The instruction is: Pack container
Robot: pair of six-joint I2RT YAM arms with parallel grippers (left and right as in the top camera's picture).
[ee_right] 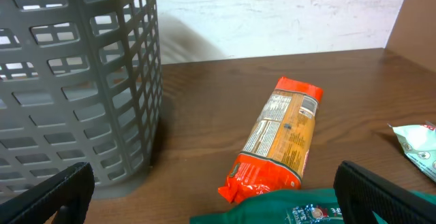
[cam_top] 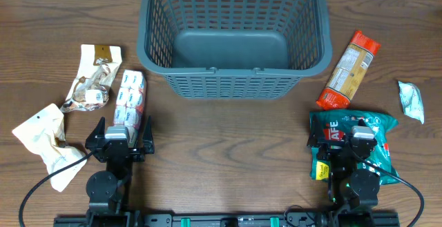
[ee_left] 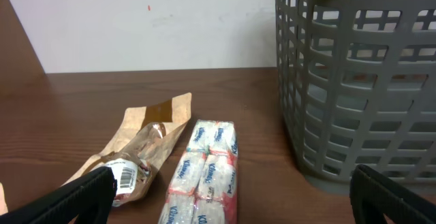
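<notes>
The large dark grey slotted basket [cam_top: 231, 37] stands at the back centre, with nothing in it; it also shows in the left wrist view [ee_left: 357, 81] and the right wrist view [ee_right: 75, 81]. My left gripper [cam_top: 119, 136] is open and empty, just short of a red-and-white tissue pack [cam_top: 129, 101] [ee_left: 204, 180]. My right gripper [cam_top: 353, 141] is open and empty, over a green packet [cam_top: 366, 134] [ee_right: 300, 210]. An orange packet [cam_top: 349, 70] [ee_right: 276, 146] lies between the green packet and the basket's right side.
A brown paper packet [cam_top: 93, 79] [ee_left: 139, 152] and a cream pouch [cam_top: 45, 144] lie at the left. A small white-green sachet [cam_top: 412, 101] [ee_right: 419, 146] lies at the far right. The table's front edge is under the bases of both arms.
</notes>
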